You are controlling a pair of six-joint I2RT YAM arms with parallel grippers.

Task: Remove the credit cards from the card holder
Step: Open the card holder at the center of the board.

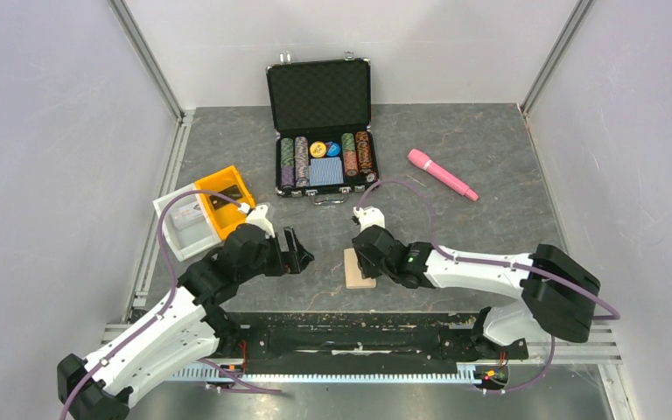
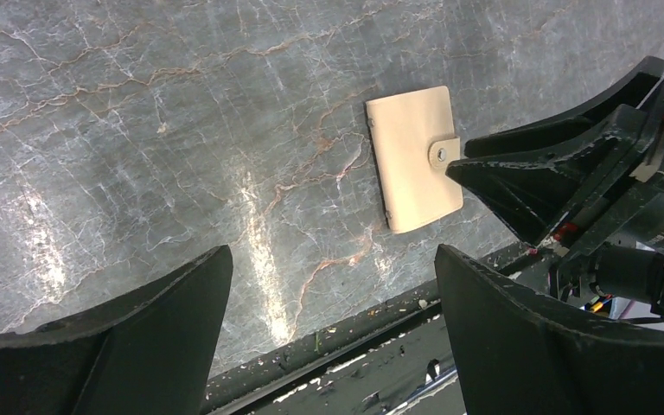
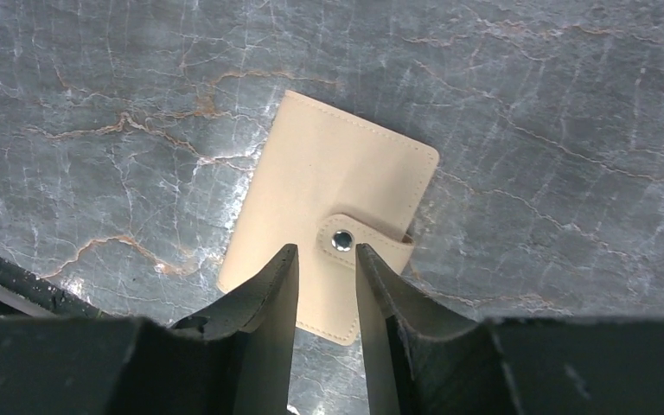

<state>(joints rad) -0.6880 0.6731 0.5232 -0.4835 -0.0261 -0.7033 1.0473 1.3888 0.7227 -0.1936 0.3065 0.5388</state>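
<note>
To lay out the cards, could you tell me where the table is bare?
Bare stone lies between the poker chip case and the card holder, and between the pink marker and the right arm. Crowded: the holder itself, flanked by left gripper and right gripper; bins at far left.

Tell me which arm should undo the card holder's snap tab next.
Right. The right tool sits at the closed card holder's snap tab; the left tool hangs wide open, apart from it.
</note>
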